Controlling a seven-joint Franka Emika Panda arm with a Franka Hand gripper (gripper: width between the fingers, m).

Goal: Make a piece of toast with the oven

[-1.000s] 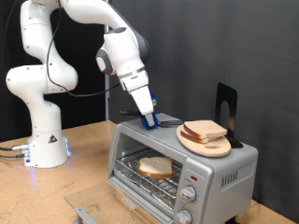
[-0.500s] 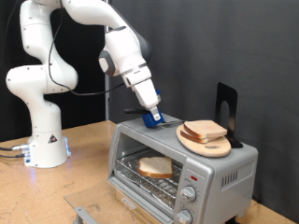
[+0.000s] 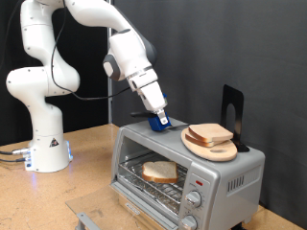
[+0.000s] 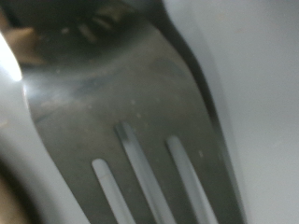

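The tool (image 3: 161, 122) hangs at the end of the white arm (image 3: 129, 57), its blue-tipped fingers (image 3: 159, 121) down at the top of the oven (image 3: 187, 163), towards the rear of the roof and at the exterior view's left of the round wooden board (image 3: 213, 146). The fingertips sit at a dark flat spatula (image 3: 169, 121) lying on the oven's roof; whether the fingers are spread or pressed together on it I cannot tell from this angle. The wrist view is filled by a blurred close-up of that spatula (image 4: 140, 140), a dark blade with three long pale slots, against a light grey surface; no fingertips can be made out there.

The board rests on the roof at the exterior view's right, carrying a small stack of bread slices (image 3: 211, 134). Behind it stands a black upright stand (image 3: 231, 113).

Below, the oven's glass-fronted door (image 3: 134, 196) is lowered open, and the piece of toast (image 3: 159, 172) lies flat on the wire rack (image 3: 158, 180) inside the chamber, pale with a tan crust. Two round knobs (image 3: 192, 211) and a small red light (image 3: 198, 180) sit on the front panel at the exterior view's right of the opening.

The oven stands on a wooden table (image 3: 82, 172), with the arm's white base (image 3: 46, 144) at the exterior view's left.
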